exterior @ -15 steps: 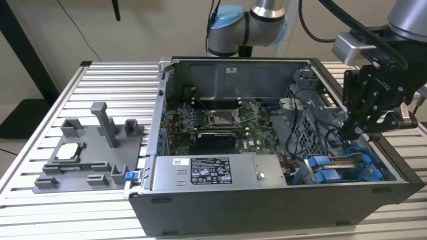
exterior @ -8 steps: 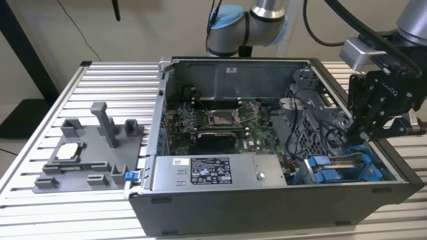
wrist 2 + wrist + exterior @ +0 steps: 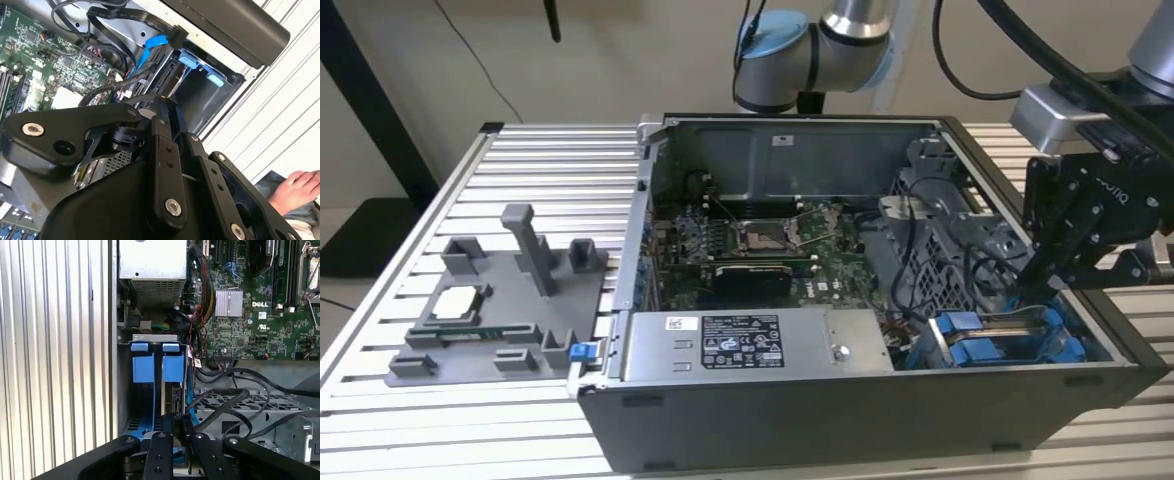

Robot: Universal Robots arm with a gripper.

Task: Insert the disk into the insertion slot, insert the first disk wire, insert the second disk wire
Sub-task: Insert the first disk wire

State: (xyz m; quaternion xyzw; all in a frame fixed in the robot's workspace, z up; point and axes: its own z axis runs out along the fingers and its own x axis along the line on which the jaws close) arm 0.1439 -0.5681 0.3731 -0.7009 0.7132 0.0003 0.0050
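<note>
disk (image 3: 175,396) flat, blue-framed, seated in grey sheet-metal insertion slot (image 3: 154,338) | black tool (image 3: 176,424) close by | grip: cannot tell

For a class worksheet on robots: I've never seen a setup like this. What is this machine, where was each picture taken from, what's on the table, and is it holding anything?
The machine is a robot arm ending in a gripper, which works as a mechanical hand. The exterior view comes from a camera standing off the arm. Both wrist views come from cameras riding on the arm, looking past the gripper. On the slatted table lies an open computer case. At the exterior view's left is a grey tray bearing a chip. The gripper reaches into the case at the slot, a drive bay with blue rails, beside black cables. I cannot tell whether it holds anything. A person's hand appears at the edge of the second wrist view.
</note>
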